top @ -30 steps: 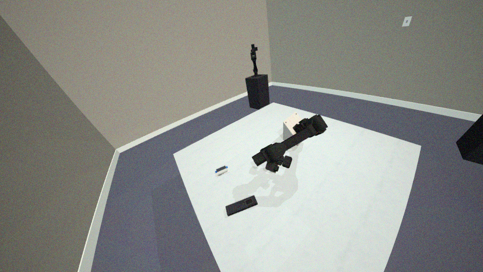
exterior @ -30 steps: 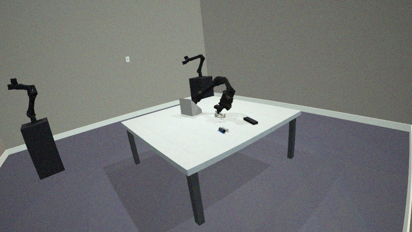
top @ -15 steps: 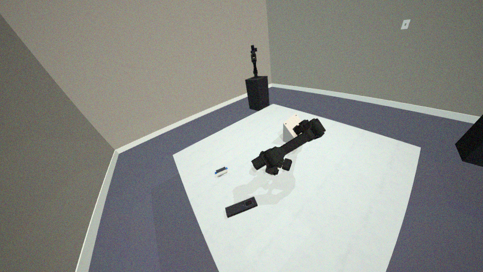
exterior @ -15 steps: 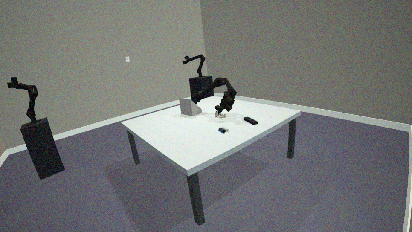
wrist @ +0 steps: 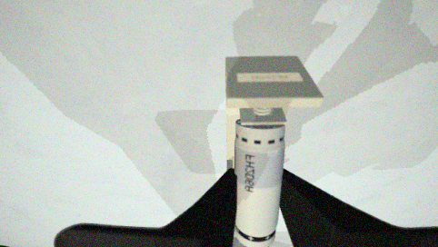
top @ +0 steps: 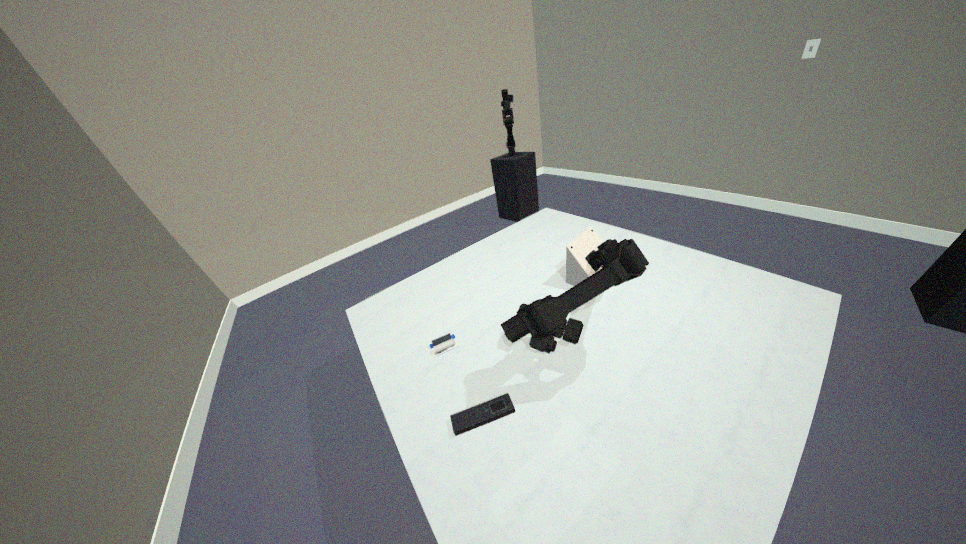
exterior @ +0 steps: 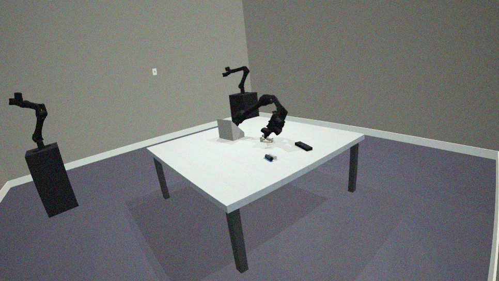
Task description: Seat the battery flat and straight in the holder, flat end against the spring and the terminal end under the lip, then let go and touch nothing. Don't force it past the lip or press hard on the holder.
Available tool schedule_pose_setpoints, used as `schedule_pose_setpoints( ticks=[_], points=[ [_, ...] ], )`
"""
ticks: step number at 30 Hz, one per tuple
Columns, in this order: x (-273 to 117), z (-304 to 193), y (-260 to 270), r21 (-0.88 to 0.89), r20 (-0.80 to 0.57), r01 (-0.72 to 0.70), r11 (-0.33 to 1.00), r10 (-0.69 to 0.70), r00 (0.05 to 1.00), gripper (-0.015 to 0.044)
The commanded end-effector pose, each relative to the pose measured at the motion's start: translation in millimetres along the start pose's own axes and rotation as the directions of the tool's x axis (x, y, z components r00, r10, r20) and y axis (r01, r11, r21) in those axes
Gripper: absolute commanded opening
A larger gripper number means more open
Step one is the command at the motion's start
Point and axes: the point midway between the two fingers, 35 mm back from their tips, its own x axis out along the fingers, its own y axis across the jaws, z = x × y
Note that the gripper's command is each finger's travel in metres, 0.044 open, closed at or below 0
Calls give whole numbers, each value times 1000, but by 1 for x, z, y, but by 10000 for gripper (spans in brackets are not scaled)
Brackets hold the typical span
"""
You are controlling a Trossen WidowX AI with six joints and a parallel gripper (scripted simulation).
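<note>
My gripper is shut on the white battery, low over the table. The cream holder lies under the battery. In the wrist view the battery's flat end meets the small grey plate on the spring, and little of the spring's length shows. The battery's far end, with a black ring, points to the bottom of the wrist view. The lip is hidden there, so I cannot tell whether that end is under it or lies flat. The arm hides the holder in the top view.
A black oblong device and a small item with dark and white cylinders and blue ends lie on the table. A wedge-shaped block stands beside the arm.
</note>
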Motion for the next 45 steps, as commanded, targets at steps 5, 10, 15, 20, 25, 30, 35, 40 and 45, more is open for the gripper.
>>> schedule_pose_setpoints(
  ticks=[5, 10, 15, 20, 25, 30, 35, 40, 45],
  points=[
    [0, 6, -1, -1, -6, 1, 1000, -1, 1000, 77],
    [-1, 8, -1, -1, -7, 0, 1000, 0, 1000, 77],
    [-2, 10, -1, 0, -8, 0, 1000, 0, 1000, 77],
    [-3, 11, -1, 0, -5, 0, 1000, 0, 1000, 77],
    [-2, 11, -2, 3, 17, 2, 1000, -2, 1000, 77],
    [-1, 12, -2, 6, 40, 4, 1000, -5, 999, 77],
    [0, 12, -3, 9, 63, 7, 1000, -7, 998, 77],
    [1, 12, -3, 12, 85, 8, 1000, -9, 996, 77],
    [2, 12, -4, 14, 108, 10, 1000, -12, 994, 77]
  ],
)
